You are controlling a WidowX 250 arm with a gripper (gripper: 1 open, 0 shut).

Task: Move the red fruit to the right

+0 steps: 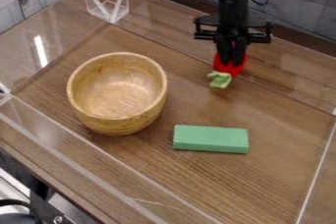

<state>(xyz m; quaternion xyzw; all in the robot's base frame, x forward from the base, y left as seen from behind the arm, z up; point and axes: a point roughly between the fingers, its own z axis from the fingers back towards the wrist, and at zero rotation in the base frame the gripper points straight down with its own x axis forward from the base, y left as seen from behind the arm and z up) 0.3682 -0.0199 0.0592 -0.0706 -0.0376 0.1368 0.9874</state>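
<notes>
In the single camera view, a wooden desk (144, 184) is seen from above at an angle, fenced by low clear plastic walls (315, 184) along its edges. A black arm is lowered from the top edge of the picture, right of centre, with its gripper (230, 63) pointed straight down. The fingers are closed narrowly on the red fruit (229, 66), which is gripped at its red upper part while its light green leafy end (221, 81) is turned down and to the left, at or just above the desk surface; whether it touches the wood cannot be told. The red fruit is thus located right of the picture's middle, in the far half of the desk.

A round wooden bowl (118, 92) is placed upright on the left half of the desk, well apart from the fruit. Nothing is seen inside it; only its bare grained bottom is shown.

A flat green rectangular block (211, 139) is laid on the desk near the front, to the right of the bowl and below the gripper in the picture, touching neither.

A small clear plastic bracket (108, 4) is seen at the far left corner.
</notes>
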